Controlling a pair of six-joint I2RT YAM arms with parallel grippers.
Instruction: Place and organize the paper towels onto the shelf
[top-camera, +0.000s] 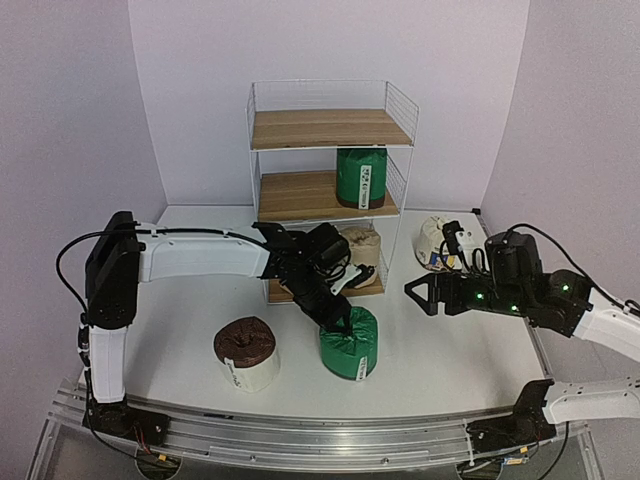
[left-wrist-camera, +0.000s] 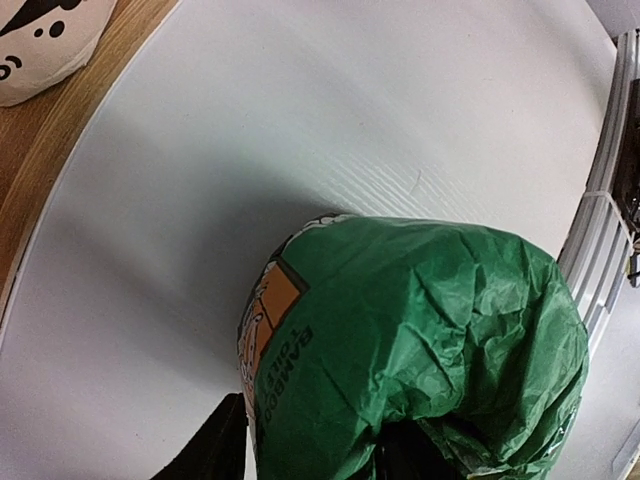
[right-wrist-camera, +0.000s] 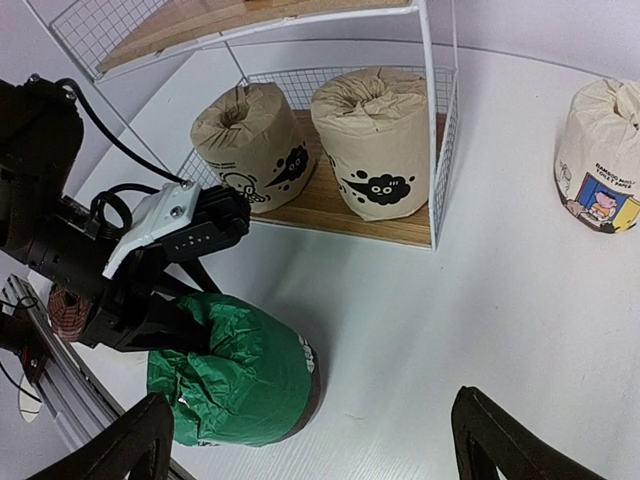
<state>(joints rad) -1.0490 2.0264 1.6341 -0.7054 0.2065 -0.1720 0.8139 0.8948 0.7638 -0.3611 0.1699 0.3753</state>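
Green roll (left-wrist-camera: 400, 340) sits on the bench (top-camera: 450, 345) just in front of the shelf (top-camera: 330, 128). My left gripper (top-camera: 338, 318) pinches its crinkly top wrap. It looks light, soft and squashy, so I would hold gently. My right gripper (right-wrist-camera: 310, 415) is wide open, holding nothing.

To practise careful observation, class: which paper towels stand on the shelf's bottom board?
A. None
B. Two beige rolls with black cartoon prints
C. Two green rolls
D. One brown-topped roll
B: the right wrist view shows one beige cartoon-print roll beside a second beige roll on the bottom board of the shelf.
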